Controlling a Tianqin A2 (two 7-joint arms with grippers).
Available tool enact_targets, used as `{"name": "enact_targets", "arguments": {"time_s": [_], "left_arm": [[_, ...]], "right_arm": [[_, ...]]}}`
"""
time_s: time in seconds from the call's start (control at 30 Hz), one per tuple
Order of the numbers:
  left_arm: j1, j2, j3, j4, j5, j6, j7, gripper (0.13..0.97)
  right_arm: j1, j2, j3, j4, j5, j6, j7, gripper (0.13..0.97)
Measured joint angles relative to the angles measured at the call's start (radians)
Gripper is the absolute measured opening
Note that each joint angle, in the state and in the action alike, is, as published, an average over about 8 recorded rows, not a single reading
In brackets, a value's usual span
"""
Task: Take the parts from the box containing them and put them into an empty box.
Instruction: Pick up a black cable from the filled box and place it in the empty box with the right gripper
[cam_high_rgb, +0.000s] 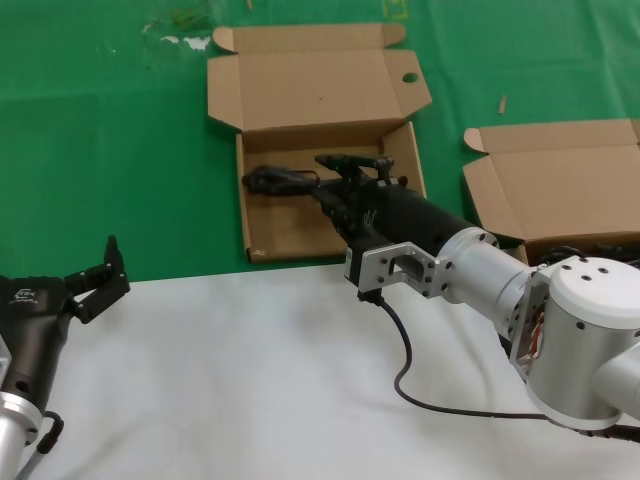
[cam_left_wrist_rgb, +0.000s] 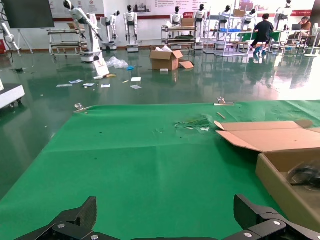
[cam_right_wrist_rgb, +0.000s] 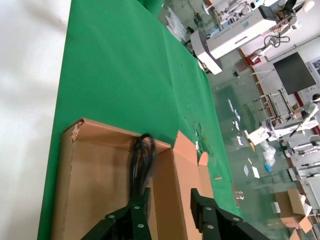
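The box with the round-holed lid tab lies open at the middle of the green mat. One coiled black power cord lies in it from the left wall toward my right gripper, and also shows in the right wrist view. My right gripper is inside this box at the cord's right end, open, with the cord beside one finger. The other box stands open at the right, and dark cords show partly behind my right arm. My left gripper is open and empty at the lower left.
A white cloth covers the table's near part and the green mat the far part. My right arm and its black cable lie across the white area. The left wrist view shows the holed box's edge.
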Motion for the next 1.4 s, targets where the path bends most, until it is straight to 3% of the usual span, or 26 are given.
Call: {"name": "enact_targets", "arguments": {"time_s": [0.43, 0.7, 0.83, 1.1, 1.4], "left_arm": [[0.000, 0.000, 0.000, 0.000, 0.000, 0.000, 0.000, 0.966], [0.000, 0.000, 0.000, 0.000, 0.000, 0.000, 0.000, 0.966], [0.000, 0.000, 0.000, 0.000, 0.000, 0.000, 0.000, 0.966], [0.000, 0.000, 0.000, 0.000, 0.000, 0.000, 0.000, 0.966], [0.000, 0.000, 0.000, 0.000, 0.000, 0.000, 0.000, 0.966]], "right_arm": [[0.000, 0.000, 0.000, 0.000, 0.000, 0.000, 0.000, 0.447], [0.000, 0.000, 0.000, 0.000, 0.000, 0.000, 0.000, 0.646], [0.000, 0.000, 0.000, 0.000, 0.000, 0.000, 0.000, 0.646], [0.000, 0.000, 0.000, 0.000, 0.000, 0.000, 0.000, 0.819], [0.000, 0.000, 0.000, 0.000, 0.000, 0.000, 0.000, 0.925]]}}
